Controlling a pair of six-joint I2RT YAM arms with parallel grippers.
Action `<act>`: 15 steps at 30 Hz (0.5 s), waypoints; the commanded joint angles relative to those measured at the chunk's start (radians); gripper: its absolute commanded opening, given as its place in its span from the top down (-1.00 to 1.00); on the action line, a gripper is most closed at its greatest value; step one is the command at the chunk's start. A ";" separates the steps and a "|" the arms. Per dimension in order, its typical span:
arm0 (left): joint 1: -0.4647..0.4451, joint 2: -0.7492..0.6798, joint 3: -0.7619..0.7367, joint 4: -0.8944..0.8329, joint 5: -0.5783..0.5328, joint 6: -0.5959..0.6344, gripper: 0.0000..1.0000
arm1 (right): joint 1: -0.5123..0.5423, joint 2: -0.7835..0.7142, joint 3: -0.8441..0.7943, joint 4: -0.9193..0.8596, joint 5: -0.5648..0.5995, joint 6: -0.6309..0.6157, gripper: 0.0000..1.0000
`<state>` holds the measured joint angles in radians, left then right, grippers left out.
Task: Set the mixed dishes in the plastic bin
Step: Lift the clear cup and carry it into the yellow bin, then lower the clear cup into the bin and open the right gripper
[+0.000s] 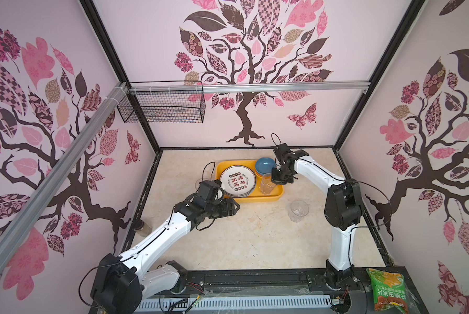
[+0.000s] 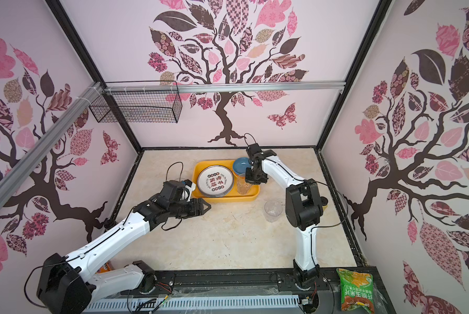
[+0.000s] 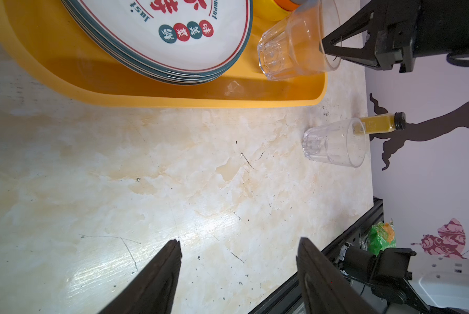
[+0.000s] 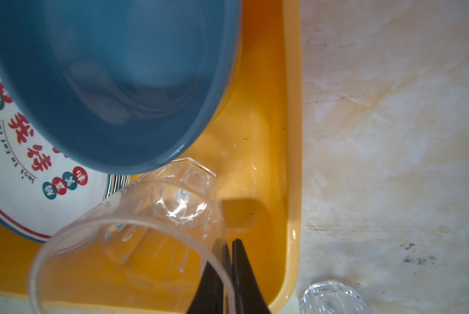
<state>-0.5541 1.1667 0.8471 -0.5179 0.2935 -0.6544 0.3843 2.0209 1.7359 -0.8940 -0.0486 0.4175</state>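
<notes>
Pinches clear cup [image 4: 135, 233] by wall with right fingers [image 4: 245, 274], closed tight, inside yellow tub [image 4: 290, 163], just beside plates [image 4: 24, 176]. Holds left fingers [image 3: 157, 280] wide apart, empty, over counter [image 3: 173, 176]. Risks tipping cup onto plates on release, or losing thin-wall pinch. Leaves second cup [image 1: 298, 210] on counter outside tub.

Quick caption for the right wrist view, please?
Right gripper pinches the rim of a clear tumbler inside the yellow bin, beside the blue bowl and stacked plates; a second tumbler stands outside.

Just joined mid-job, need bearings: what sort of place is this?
Likely a robot test booth, not a kitchen: tree-print walls, metal frame, marble-look table, arms on a rail.
</notes>
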 commanded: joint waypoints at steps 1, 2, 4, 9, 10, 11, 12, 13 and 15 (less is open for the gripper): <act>0.005 -0.003 -0.031 0.004 0.000 0.012 -0.41 | 0.010 0.038 0.044 -0.023 0.029 -0.013 0.88; 0.005 -0.005 -0.031 0.004 0.000 0.012 -0.40 | 0.012 0.042 0.047 -0.028 0.037 -0.014 0.87; 0.005 -0.002 -0.032 0.005 0.001 0.011 -0.41 | 0.014 0.054 0.050 -0.031 0.048 -0.016 0.86; 0.005 -0.004 -0.036 0.005 0.001 0.010 -0.40 | 0.024 0.069 0.055 -0.036 0.067 -0.016 0.86; 0.006 -0.005 -0.037 0.004 0.000 0.010 -0.41 | 0.025 0.071 0.055 -0.035 0.067 -0.016 0.85; 0.006 -0.008 -0.036 0.005 -0.001 0.010 -0.41 | 0.025 0.073 0.055 -0.034 0.068 -0.016 0.84; 0.006 -0.007 -0.037 0.004 -0.002 0.010 -0.41 | 0.027 0.075 0.055 -0.034 0.071 -0.016 0.84; 0.007 -0.009 -0.039 0.003 -0.002 0.010 -0.41 | 0.028 0.078 0.059 -0.036 0.075 -0.016 0.84; 0.007 -0.010 -0.040 0.004 -0.002 0.010 -0.41 | 0.031 0.080 0.059 -0.033 0.076 -0.014 0.82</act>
<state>-0.5541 1.1664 0.8356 -0.5179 0.2935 -0.6544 0.4061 2.0575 1.7550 -0.9092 0.0086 0.4107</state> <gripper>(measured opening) 0.703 0.092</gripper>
